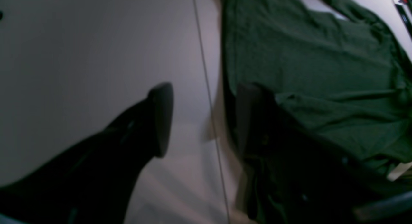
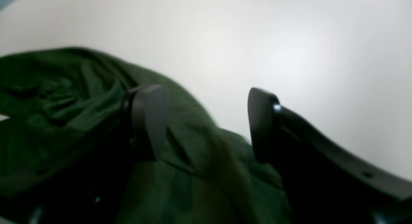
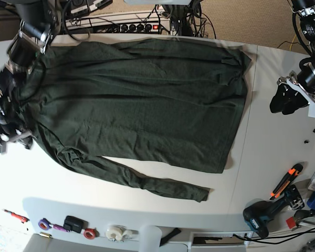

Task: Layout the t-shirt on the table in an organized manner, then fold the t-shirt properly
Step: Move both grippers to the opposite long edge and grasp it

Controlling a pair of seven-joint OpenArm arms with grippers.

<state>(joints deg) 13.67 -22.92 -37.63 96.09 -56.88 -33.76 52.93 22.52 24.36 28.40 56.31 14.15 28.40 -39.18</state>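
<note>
A: Where's the t-shirt (image 3: 142, 105) against each hand?

B: Spread flat across the table (image 3: 273, 157), long axis running from one hand toward the other. Right hand (image 2: 206, 124) sits over the bunched collar-and-shoulder end; green cloth directly below and between its fingers. Left hand (image 1: 202, 121) hovers just off the hem end, cloth edge passing under one finger, bare table under the other.

A: Open or closed?

B: Both part open, nothing pinched. Right fingers (image 2: 151, 121) apart above the fabric, gripping none of it. Left the same, gap showing white table and the thin seam line (image 1: 206, 88).

A: One sleeve looks loose.

B: Yes, a long sleeve (image 3: 147, 181) trails out along the near edge, away from both hands, nearer the right one at its root.

A: So which goes first?

B: Probably right: closest to the wrinkled end needing smoothing. Left only needs to drop onto the hem beside it.
</note>
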